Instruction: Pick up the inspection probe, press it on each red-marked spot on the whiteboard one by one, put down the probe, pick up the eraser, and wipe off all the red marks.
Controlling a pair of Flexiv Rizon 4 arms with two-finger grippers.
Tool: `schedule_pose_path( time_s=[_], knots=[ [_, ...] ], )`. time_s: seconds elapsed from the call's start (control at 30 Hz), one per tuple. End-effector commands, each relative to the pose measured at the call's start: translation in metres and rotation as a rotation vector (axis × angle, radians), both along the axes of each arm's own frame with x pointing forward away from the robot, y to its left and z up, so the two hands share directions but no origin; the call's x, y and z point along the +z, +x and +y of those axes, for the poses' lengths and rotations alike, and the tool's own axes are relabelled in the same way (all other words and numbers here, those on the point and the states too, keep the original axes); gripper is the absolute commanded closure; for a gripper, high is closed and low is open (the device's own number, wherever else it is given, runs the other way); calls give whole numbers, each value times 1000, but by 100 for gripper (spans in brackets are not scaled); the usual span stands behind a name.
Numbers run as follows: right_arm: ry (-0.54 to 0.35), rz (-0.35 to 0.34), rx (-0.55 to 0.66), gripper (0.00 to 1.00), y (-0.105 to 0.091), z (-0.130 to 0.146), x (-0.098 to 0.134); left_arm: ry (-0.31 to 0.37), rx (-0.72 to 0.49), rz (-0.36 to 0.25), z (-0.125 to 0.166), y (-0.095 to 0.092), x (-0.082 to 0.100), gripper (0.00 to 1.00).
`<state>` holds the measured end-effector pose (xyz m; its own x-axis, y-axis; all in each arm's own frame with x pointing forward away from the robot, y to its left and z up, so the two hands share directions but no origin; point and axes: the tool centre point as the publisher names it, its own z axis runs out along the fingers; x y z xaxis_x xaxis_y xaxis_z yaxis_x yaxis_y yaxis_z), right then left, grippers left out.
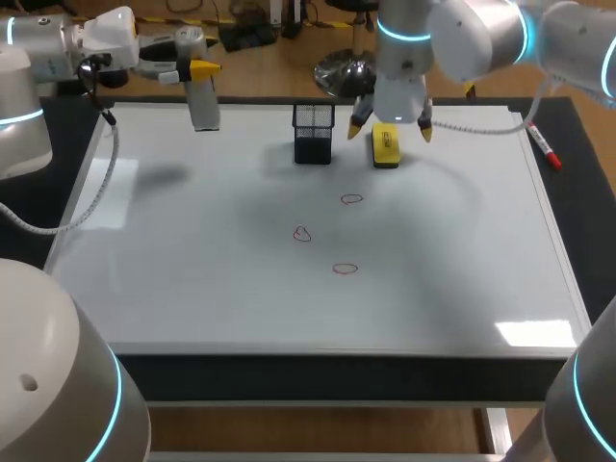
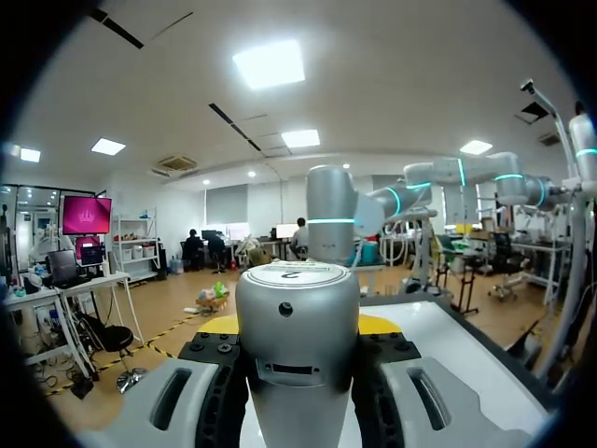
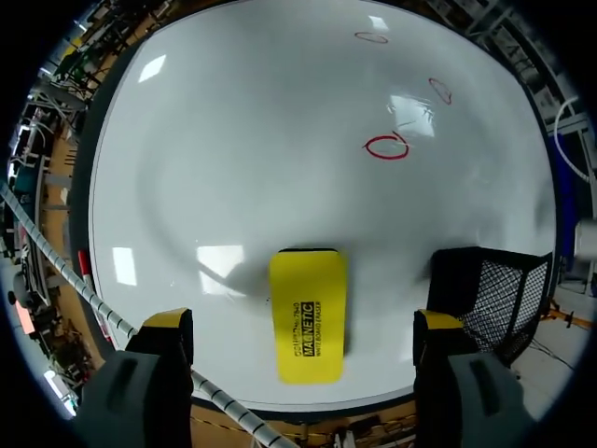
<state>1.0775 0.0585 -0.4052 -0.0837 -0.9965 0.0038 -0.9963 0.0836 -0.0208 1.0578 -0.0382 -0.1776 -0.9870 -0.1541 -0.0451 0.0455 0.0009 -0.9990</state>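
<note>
the right gripper (image 3: 303, 325) hangs directly over the eraser (image 1: 385, 145), in the upper middle of the head view and just right of the black mesh cup (image 1: 313, 133). its fingers are spread wide and grasp nothing. 1 yellow tip stands off each long side of the eraser, with bare board showing in both gaps.

the eraser lies flat on the whiteboard (image 1: 192, 279). its long axis runs up and down the head frame, from the far edge toward the front. seen from the right wrist, that axis points straight ahead of the gripper, crosswise to the line between the 2 tips. the fingers would therefore close across the narrow width. by my judgement the pick calls for a plain descent, with no turn of the wrist.

the 3 red marks (image 1: 351, 199) sit lower in the head frame, near the board's middle. all are unwiped, and the closest lies near the eraser's front end.

the left gripper (image 2: 297, 369) is clenched on the inspection probe (image 1: 204, 108) at the upper left of the head frame, well apart from the eraser and the marks. the probe's long axis is near upright and its lower end points down at the board's far left corner. a shadow beneath it suggests it is off the surface, so the probe is not yet put down. the right arm is much the nearer to the eraser.
</note>
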Motion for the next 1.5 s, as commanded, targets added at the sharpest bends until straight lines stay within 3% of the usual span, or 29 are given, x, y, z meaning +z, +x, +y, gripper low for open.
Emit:
schedule_pose_path(
  time_s=[0.03,1.03,1.1,1.2,1.23,1.5],
  knots=[
    [-14,23,-4,0,10,0,1,-2,-1,-1,0,0,0,100],
    [-11,72,-1,0,18,-3,-18,-2,-1,-1,0,0,0,100],
    [-11,73,0,16,17,-3,-19,-2,-1,-1,0,0,0,100],
    [-18,74,1,87,16,-4,-19,-2,-1,-1,0,0,0,100],
    [-20,72,3,100,15,-4,-19,-2,-1,-1,0,0,0,100],
    [-29,53,-7,100,12,-8,-8,-2,-1,-1,0,0,0,100]
  ],
)
